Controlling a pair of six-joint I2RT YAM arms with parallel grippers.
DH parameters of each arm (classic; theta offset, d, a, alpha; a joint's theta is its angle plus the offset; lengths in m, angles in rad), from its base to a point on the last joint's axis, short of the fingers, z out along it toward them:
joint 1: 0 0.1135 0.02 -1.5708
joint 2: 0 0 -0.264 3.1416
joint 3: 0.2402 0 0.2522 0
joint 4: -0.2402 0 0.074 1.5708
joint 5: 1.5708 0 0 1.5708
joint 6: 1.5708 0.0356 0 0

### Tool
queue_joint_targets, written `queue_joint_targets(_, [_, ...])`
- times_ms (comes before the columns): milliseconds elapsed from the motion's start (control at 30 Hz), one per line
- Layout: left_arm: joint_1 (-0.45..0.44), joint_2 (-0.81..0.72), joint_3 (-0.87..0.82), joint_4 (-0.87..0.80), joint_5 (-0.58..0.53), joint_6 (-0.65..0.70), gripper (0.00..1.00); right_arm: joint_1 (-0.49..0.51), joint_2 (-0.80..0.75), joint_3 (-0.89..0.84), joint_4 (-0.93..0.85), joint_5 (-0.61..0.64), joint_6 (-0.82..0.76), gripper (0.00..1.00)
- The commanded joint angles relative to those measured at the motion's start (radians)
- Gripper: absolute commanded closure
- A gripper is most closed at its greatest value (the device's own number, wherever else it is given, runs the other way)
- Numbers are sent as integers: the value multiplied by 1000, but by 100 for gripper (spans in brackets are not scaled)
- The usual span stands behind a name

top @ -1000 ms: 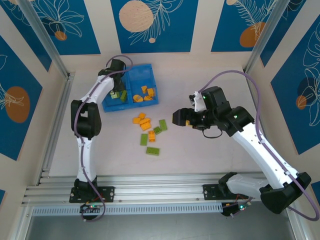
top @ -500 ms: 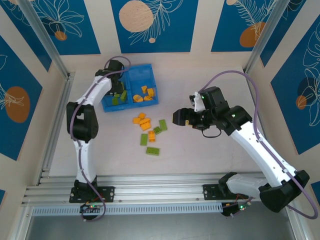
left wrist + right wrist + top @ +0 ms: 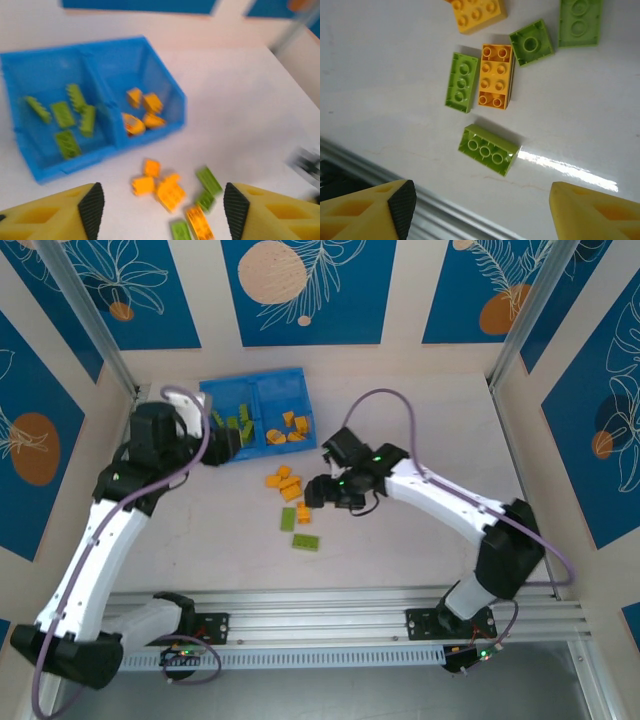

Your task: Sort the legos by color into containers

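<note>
Now left and right jaws hang released, empty. I'd centre the right jaws over the orange lego beside the green one (image 3: pixel 490 150), square to its long sides, clear of the green lego.

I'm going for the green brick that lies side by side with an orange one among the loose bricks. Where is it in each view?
Top external: the green brick is slightly left of and below the picture's centre.
Left wrist: at the bottom edge, a little right of centre.
Right wrist: left of centre, in the upper half.
Shared landmark: the orange brick lies just to its right in all three views.
</note>
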Motion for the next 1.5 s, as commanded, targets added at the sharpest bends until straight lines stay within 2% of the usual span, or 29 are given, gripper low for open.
queue_joint_targets(0, [-49, -43, -92, -93, 181, 180, 30, 65, 81, 62, 4, 157, 33, 28])
queue_joint_targets(133, [-152, -113, -181, -138, 228, 196, 22, 105, 197, 103, 21, 211, 24, 28])
queue_joint_targets(300, [-271, -116, -246, -119, 224, 148, 21, 106, 331, 152, 23, 219, 33, 31])
queue_joint_targets(500, [-290, -115, -279, -89, 217, 133, 17, 106, 413, 170, 53, 213, 53, 41])
queue_joint_targets(700, [-290, -110, -278, -87, 185, 140, 7, 106, 455, 173, 69, 224, 57, 49])
queue_joint_targets(767, [-290, -114, -283, -79, 182, 136, 5, 104, 463, 171, 73, 220, 59, 55])
queue_joint_targets(900, [-291, -139, -311, -55, 187, 134, 1, 102, 446, 157, 83, 224, 61, 66])
queue_joint_targets(1233, [-290, -288, -383, -5, 198, 147, 0, 105, 173, 117, 98, 272, 14, 68])
queue_joint_targets(1300, [-290, -322, -386, 22, 176, 123, 0, 95, 151, 141, 129, 289, -23, 68])
queue_joint_targets(1367, [-291, -352, -388, 49, 107, 78, 0, 75, 171, 189, 167, 300, -67, 68])
queue_joint_targets(1467, [-291, -376, -379, 40, -75, -29, 0, 36, 254, 318, 168, 317, -126, 68])
